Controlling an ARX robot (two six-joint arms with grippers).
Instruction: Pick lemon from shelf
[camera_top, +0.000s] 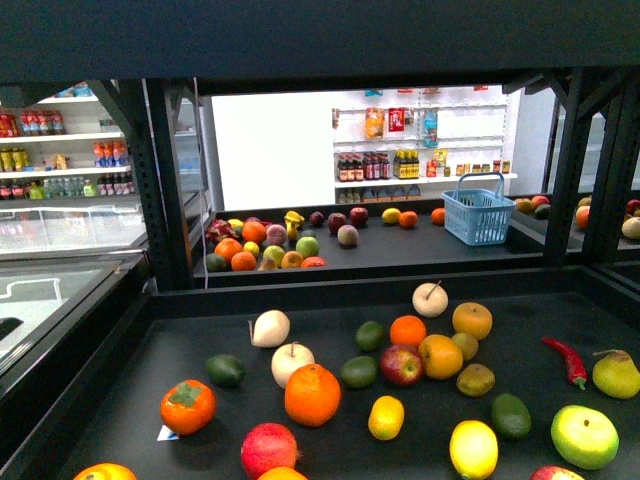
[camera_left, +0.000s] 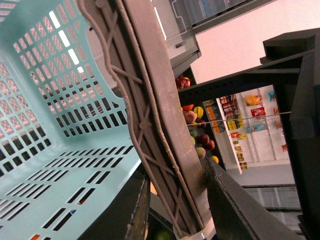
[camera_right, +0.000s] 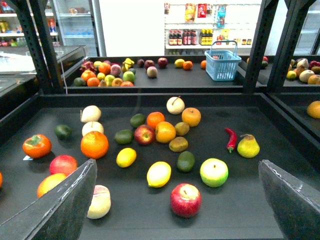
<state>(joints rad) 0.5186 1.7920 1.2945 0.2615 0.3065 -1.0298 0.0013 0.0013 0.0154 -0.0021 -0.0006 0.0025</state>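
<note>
The lemon (camera_top: 473, 449) is a bright pale-yellow oval lying near the front of the shelf (camera_top: 150, 370), a black tray deck with a raised rim. In the right wrist view the lemon (camera_right: 159, 174) rests on the deck (camera_right: 235, 215) just beyond my right gripper (camera_right: 176, 166). That gripper is open, with nothing between its fingers (camera_right: 65, 205), and the lemon sits nearer this finger. My left gripper (camera_left: 175, 200) is shut on the brown rim of a light-blue basket (camera_left: 60, 125). Neither arm shows in the front view.
A red apple (camera_right: 185, 200), a green apple (camera_right: 214, 172) and an avocado (camera_right: 185, 161) crowd the lemon. A smaller golden-yellow fruit (camera_right: 126, 157) lies beside it. An orange (camera_top: 312, 394), a chili (camera_top: 567, 360) and more fruit fill the deck. Another blue basket (camera_top: 478, 215) stands on the far shelf.
</note>
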